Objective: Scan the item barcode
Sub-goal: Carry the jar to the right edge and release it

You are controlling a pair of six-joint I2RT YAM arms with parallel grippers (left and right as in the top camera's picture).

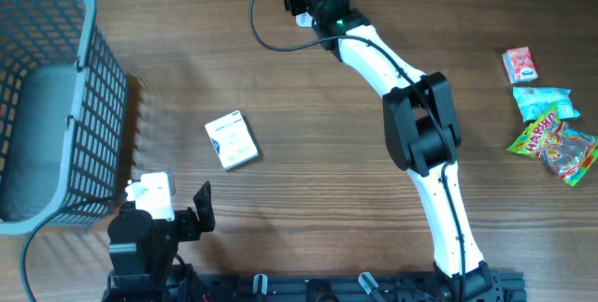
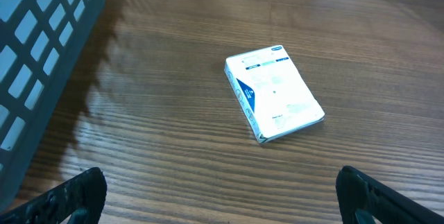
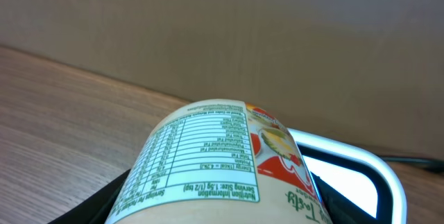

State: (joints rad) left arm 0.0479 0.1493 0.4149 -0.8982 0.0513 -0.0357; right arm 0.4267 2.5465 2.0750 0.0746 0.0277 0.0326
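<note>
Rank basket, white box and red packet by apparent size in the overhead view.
Largest to smallest:
1. basket, by far
2. white box
3. red packet
All sit on the table, so nearness to the camera should not skew this.

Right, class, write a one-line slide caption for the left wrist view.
Open left gripper faces a white-and-blue box lying flat on the wooden table, grey basket at left.

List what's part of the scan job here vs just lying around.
In the job: labelled can, held in right gripper; white-rimmed device behind it, likely the scanner.
Lying about: white box, basket, candy packets.
</note>
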